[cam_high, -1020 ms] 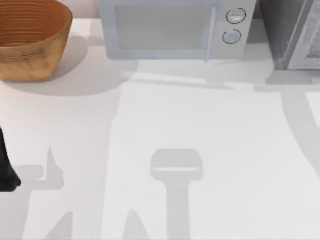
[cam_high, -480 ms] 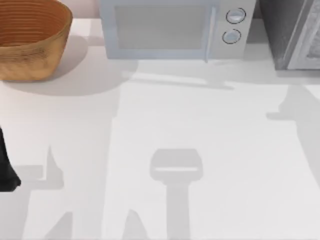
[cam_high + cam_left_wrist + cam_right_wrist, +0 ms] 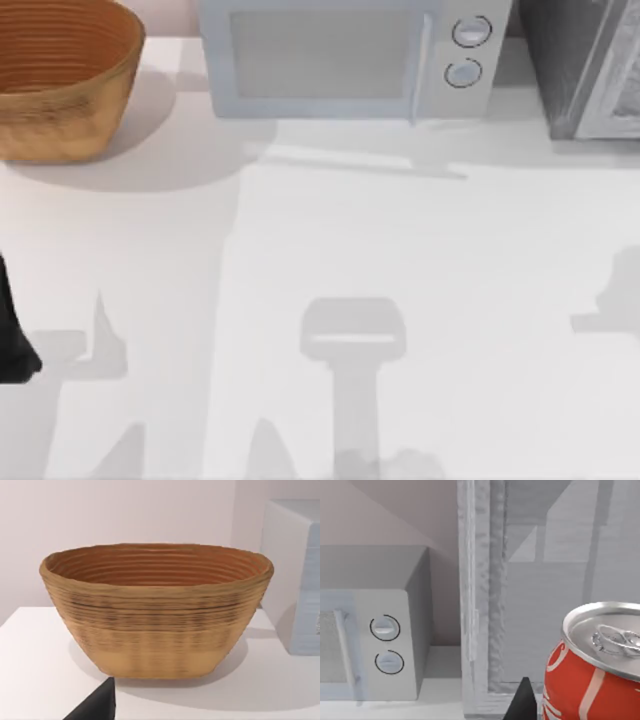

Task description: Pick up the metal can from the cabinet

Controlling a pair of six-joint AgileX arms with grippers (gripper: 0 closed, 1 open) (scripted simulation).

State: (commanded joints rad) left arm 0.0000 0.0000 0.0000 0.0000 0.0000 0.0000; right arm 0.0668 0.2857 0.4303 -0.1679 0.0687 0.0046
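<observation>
The metal can (image 3: pixel 592 677) has a red side and a shiny silver top with a pull tab. It looms close in the right wrist view, upright, in front of the grey cabinet (image 3: pixel 480 605). One dark fingertip (image 3: pixel 522 702) of my right gripper presses against the can's side, and the other finger is hidden behind the can. In the top view the cabinet (image 3: pixel 585 70) stands at the back right. My left arm (image 3: pixel 12 335) is parked at the table's left edge.
A white microwave (image 3: pixel 330 60) with two knobs stands at the back middle, just left of the cabinet, and shows again as the microwave (image 3: pixel 370 640). A woven basket (image 3: pixel 60 80) sits at the back left, facing the left wrist as the basket (image 3: pixel 155 615).
At the table's right, the right arm's shadow has slid from beside the cabinet toward the front edge. The left arm has not moved.
</observation>
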